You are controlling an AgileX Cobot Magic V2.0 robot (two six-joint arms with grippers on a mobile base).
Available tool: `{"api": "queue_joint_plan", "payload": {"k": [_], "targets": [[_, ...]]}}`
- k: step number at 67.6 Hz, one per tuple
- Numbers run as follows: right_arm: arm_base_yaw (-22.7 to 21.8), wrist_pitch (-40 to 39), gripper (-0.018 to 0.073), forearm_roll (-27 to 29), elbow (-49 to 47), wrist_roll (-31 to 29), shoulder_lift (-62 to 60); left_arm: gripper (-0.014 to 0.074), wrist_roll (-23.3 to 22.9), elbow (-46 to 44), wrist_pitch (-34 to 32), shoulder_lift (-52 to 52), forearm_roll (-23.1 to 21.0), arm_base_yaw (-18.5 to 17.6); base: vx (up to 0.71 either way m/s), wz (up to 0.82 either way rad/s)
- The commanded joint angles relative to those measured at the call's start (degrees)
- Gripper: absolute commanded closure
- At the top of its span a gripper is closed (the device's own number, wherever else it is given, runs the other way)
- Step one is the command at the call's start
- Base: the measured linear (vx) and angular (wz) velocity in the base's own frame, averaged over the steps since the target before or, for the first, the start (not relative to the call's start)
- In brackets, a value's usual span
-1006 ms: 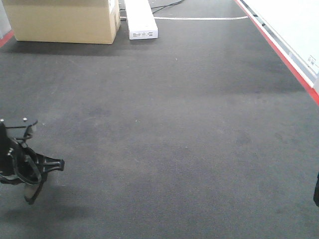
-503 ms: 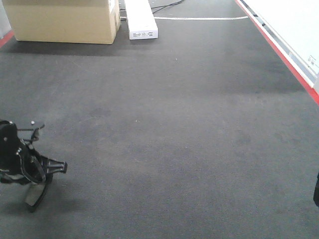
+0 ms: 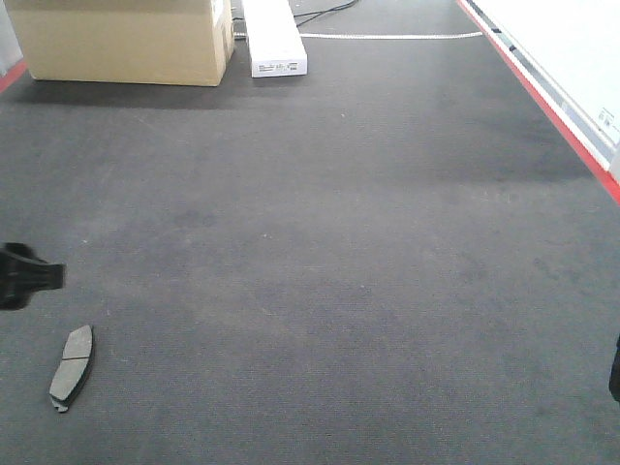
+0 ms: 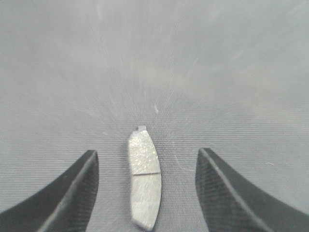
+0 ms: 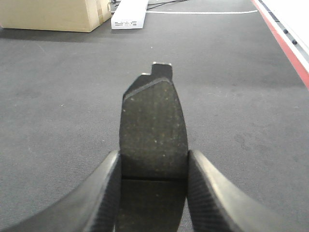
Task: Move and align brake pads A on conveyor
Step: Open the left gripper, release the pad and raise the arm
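Progress is standing partway: one brake pad is lying flat on the conveyor at the near left of the front view, under the left gripper, whose jaws are hanging wide apart and empty. The right gripper is clamping a second pad, not yet placed. Only two pads are showing; any others are lying out of view.

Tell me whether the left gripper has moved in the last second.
Yes: against the fixed cardboard box, the left gripper drew up-left, off the brake pad.
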Motion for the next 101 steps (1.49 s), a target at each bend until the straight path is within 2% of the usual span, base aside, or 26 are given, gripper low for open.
{"api": "queue_joint_plan", "payload": {"k": [1,16,39,50,61,101], "targets": [[-0.23,-5.16,0.0569,0.45,-1.72,-0.60,0.33,0.0183,0.93,1.32,-4.58,-7.23,0.18,-0.23,0.00,0.00],[-0.23,-5.29,0.0569,0.45,-1.72,-0.60,0.33,0.0223,1.89,9.84,-10.17,-23.63,-0.91,-0.23,0.00,0.00],[-0.23,-5.29,0.0569,0.45,-1.72,-0.60,0.33,0.0285,12.50,21.75,-11.27,-46.68,-8.83,-0.23,0.00,0.00],[-0.23,-5.29,0.0569,0.45,-1.72,-0.60,0.33,0.0297,13.88,26.77,-12.36,-54.52,-11.19,-0.23,0.00,0.00],[-0.23,-5.33,0.0569,0.45,-1.72,-0.60,0.33,0.0297,13.58,26.98,-15.27,-56.68,-11.43,-0.23,0.00,0.00],[-0.23,-5.30,0.0569,0.45,-1.72,-0.60,0.33,0.0297,13.58,26.98,-15.06,-56.67,-11.43,-0.23,0.00,0.00]]}}
